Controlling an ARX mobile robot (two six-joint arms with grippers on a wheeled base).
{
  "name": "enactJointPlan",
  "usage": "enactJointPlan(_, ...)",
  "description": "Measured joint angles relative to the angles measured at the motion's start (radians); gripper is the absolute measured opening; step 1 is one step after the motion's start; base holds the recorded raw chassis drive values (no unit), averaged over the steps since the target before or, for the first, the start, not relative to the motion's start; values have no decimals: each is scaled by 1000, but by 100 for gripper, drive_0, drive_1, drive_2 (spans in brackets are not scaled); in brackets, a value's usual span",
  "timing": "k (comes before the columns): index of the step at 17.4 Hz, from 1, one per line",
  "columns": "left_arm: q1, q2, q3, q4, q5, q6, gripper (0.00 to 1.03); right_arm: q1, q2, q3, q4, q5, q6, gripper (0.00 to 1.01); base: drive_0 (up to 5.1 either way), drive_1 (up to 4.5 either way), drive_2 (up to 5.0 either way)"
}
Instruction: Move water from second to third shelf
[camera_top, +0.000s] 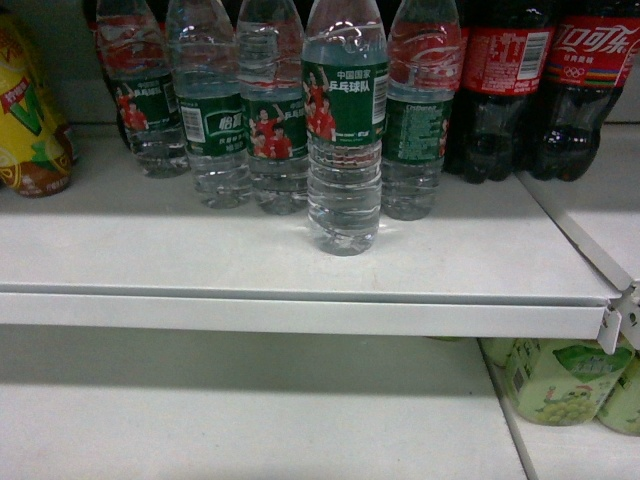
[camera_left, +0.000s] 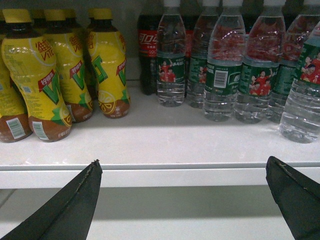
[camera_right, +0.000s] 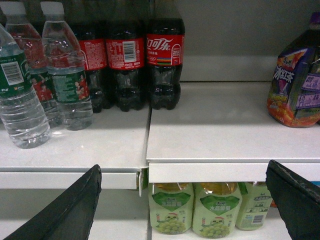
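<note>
Head view: we find water bottle (camera_top: 344, 140) upright on shelf (camera_top: 300, 262), ahead of water row, near front edge.

Left wrist view: left gripper (camera_left: 182, 197) spread wide, holding nothing, below shelf edge.

Right wrist view: right gripper (camera_right: 185, 200) likewise apart; cola bottles (camera_right: 130, 62) behind, labels somewhat dim.

Shop, drinks aisle. White metal retail shelving (camera_top: 300, 262), tiered, boards joined by bracket clip (camera_top: 610, 325). Goods stocked in same-brand rows facing out: water bottles (camera_top: 344, 120) with green labels ahead of left gripper (camera_left: 182, 200); yellow tea bottles (camera_left: 60, 70) to its left; red-label cola bottles (camera_right: 125, 60) ahead of right gripper (camera_right: 182, 200); purple drink pack (camera_right: 297, 80) to its right; green grape-drink bottles (camera_right: 192, 207) on shelf below. Barcodes on labels.
</note>
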Motion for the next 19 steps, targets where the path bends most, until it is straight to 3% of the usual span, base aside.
enactJointPlan(1, 0, 0, 0, 0, 0, 0, 98, 11, 3, 0, 14, 36, 31, 98, 0, 0, 0)
enactJointPlan(2, 0, 0, 0, 0, 0, 0, 98, 26, 27, 1, 68, 105, 95, 98, 0, 0, 0)
enactJointPlan(3, 0, 0, 0, 0, 0, 0, 98, 5, 82, 6, 123, 103, 191, 98, 0, 0, 0)
enactJointPlan(4, 0, 0, 0, 0, 0, 0, 98, -26, 148, 16, 176, 93, 242, 98, 0, 0, 0)
enactJointPlan(6, 0, 0, 0, 0, 0, 0, 98, -75, 277, 55, 295, 48, 285, 98, 0, 0, 0)
enactJointPlan(9, 0, 0, 0, 0, 0, 0, 98, -93, 499, 170, 487, 3, 292, 98, 0, 0, 0)
enactJointPlan(11, 0, 0, 0, 0, 0, 0, 98, -62, 686, 261, 603, 14, 284, 98, 0, 0, 0)
enactJointPlan(15, 0, 0, 0, 0, 0, 0, 98, 155, 971, 322, 758, 84, 241, 98, 0, 0, 0)
enactJointPlan(19, 0, 0, 0, 0, 0, 0, 98, 358, 1299, 420, 822, 113, 203, 98, 0, 0, 0)
